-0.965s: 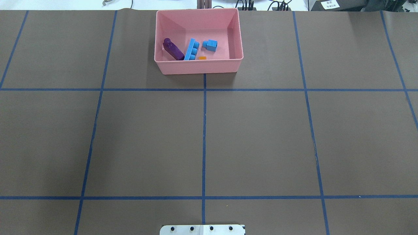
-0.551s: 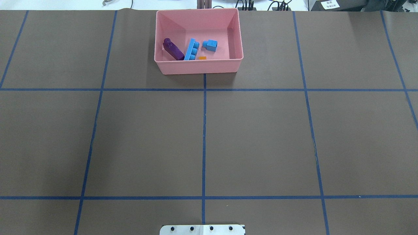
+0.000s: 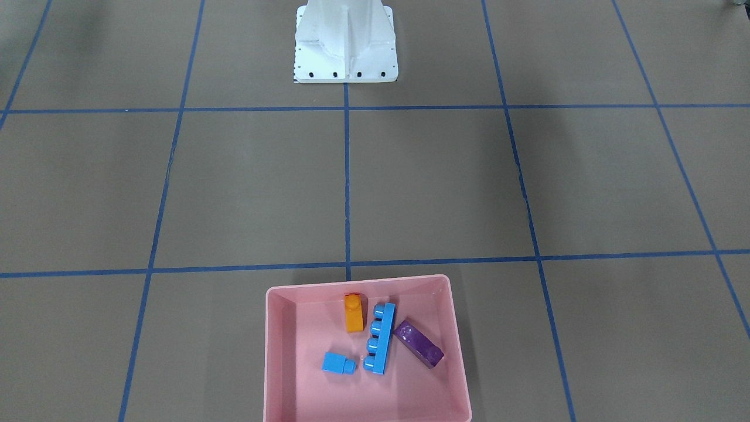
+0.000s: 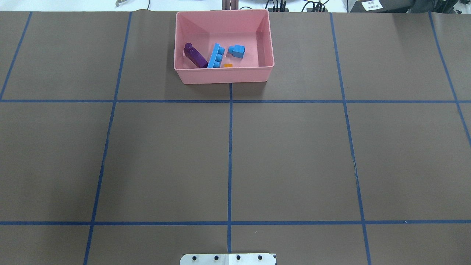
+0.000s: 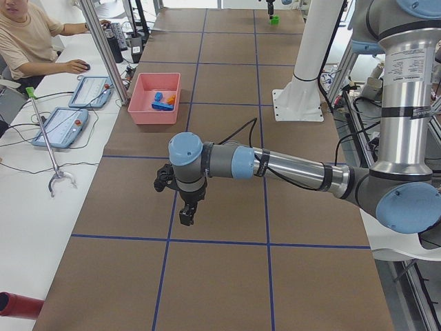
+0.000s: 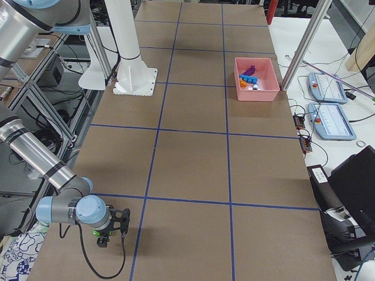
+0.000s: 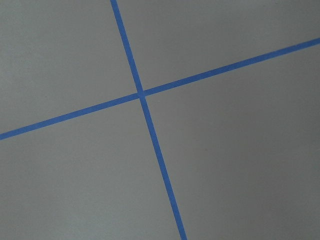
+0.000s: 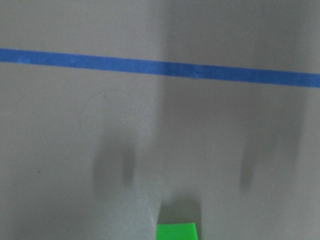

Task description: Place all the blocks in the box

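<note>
Static; green blk [image 8: 176,231] at end effector [image 6: 104,240]

Green block [image 8: 176,231] cropped at edge; orange block [image 4: 228,65] mostly behind box [image 4: 224,75] wall.

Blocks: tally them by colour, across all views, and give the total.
Blue: 2, the long blue block and the small blue block
Orange: 1, the orange block
Purple: 1, the purple block
Green: 1, the green block
Total: 5
</note>
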You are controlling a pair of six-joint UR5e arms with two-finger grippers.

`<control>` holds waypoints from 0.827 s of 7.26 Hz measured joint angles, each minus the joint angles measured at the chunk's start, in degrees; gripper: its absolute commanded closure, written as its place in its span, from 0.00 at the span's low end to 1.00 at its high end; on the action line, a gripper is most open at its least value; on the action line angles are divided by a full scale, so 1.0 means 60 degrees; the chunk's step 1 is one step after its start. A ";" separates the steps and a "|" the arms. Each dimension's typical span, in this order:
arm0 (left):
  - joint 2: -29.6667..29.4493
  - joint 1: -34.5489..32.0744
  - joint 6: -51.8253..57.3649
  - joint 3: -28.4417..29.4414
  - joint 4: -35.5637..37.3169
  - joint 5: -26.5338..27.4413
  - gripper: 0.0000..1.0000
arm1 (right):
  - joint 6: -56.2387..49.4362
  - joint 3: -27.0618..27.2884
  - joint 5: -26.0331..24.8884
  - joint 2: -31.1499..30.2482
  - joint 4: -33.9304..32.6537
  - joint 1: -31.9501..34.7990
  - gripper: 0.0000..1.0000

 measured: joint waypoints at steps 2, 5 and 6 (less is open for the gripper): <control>-0.0021 0.0000 0.0005 -0.0008 0.0000 0.0003 0.00 | 0.0218 -0.0003 -0.0158 0.0075 -0.0007 -0.0580 0.03; -0.0083 0.0000 0.0015 -0.0050 0.0000 0.0017 0.00 | 0.0494 -0.0012 -0.0380 0.0113 -0.0001 -0.1433 0.03; -0.0092 -0.0001 0.0018 -0.0062 0.0000 0.0023 0.00 | 0.0482 -0.0026 -0.0389 0.0094 -0.0001 -0.1550 0.06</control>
